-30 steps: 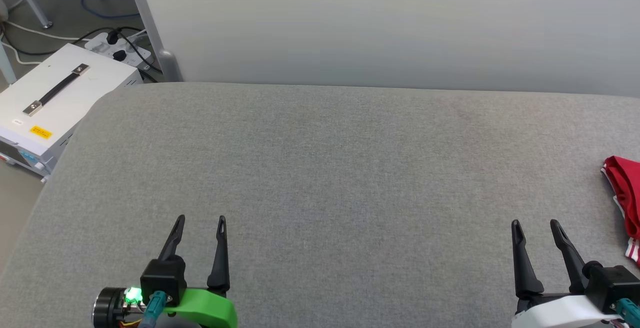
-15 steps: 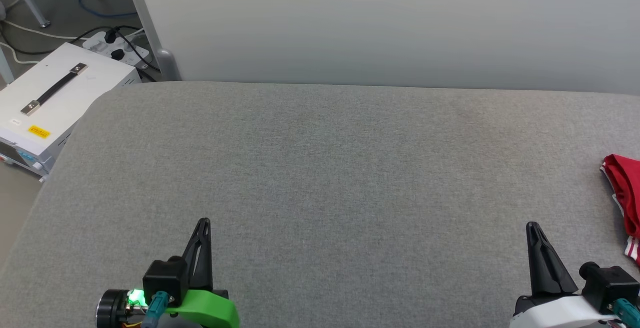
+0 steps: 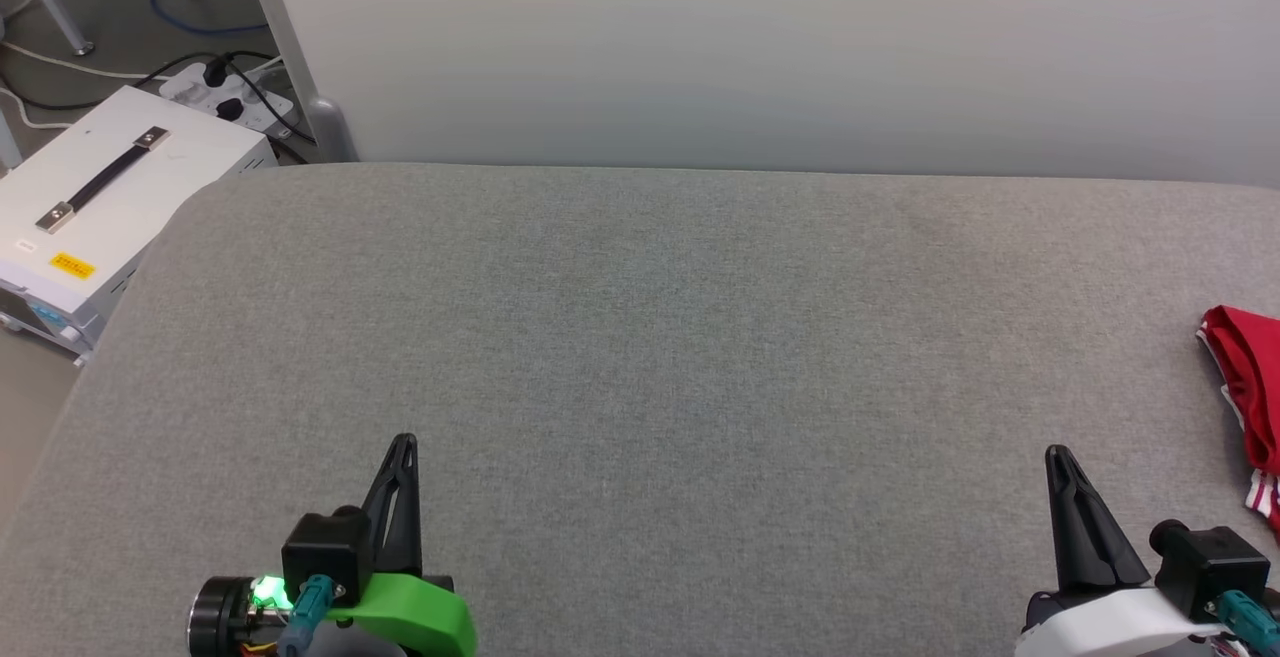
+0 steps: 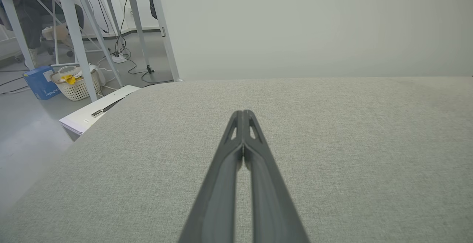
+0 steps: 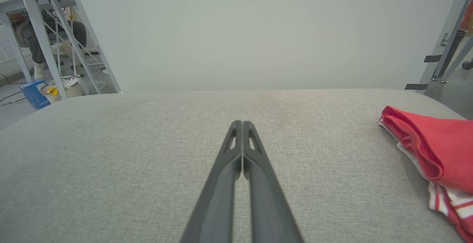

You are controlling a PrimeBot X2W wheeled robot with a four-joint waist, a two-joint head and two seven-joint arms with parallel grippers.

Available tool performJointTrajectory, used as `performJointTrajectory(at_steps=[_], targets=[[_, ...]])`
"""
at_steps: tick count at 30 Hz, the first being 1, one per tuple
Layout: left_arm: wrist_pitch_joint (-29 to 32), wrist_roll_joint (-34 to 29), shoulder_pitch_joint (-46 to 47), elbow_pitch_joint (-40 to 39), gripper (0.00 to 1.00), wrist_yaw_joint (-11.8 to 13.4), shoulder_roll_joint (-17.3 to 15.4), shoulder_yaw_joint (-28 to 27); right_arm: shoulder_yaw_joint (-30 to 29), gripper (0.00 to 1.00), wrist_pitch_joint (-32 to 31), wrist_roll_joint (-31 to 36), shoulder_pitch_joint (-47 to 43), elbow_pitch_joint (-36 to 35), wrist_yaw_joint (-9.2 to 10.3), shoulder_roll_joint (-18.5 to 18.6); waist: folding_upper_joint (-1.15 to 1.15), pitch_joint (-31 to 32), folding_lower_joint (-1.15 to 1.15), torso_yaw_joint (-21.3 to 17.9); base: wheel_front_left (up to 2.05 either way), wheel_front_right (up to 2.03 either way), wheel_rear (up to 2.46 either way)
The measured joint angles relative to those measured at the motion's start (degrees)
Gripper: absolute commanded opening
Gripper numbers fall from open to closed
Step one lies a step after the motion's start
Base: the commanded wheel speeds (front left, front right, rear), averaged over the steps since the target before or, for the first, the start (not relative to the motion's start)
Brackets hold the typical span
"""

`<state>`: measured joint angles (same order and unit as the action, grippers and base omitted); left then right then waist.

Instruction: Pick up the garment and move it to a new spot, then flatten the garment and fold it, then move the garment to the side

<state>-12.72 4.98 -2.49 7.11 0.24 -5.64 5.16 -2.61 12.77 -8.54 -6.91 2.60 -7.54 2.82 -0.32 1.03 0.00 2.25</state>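
Note:
The garment (image 3: 1250,387), red with white and striped trim, lies folded at the right edge of the grey padded table (image 3: 660,337); most of it runs out of the head view. In the right wrist view the garment (image 5: 436,150) sits to the right of my fingers, apart from them. My right gripper (image 3: 1060,457) is shut and empty at the lower right, left of the garment, its tips (image 5: 242,124) pressed together. At the lower left my left gripper (image 3: 402,444) hovers shut with nothing in it, far from the garment, its tips (image 4: 243,112) touching.
A pale wall (image 3: 760,47) backs the table. Left of the table on the floor stand a white case with a black handle (image 3: 110,197) and a power strip with cables (image 3: 220,92). Metal desk legs (image 4: 81,39) and a basket (image 4: 75,85) stand further left.
Both grippers have gone from open to shut, with nothing between their fingers. The head view has drifted slightly; the garment lies as before.

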Motion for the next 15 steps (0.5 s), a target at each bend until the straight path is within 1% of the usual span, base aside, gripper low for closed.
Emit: performJointTrajectory(at_steps=[15], targets=[[1.7,-0.5,0.1,-0.8,0.0,0.0,0.3,-0.6,0.4,0.0,-1.7,0.9,0.6,-0.2,0.0,0.0,0.0,-0.1,0.0,-0.3,0.0,0.0,0.0]])
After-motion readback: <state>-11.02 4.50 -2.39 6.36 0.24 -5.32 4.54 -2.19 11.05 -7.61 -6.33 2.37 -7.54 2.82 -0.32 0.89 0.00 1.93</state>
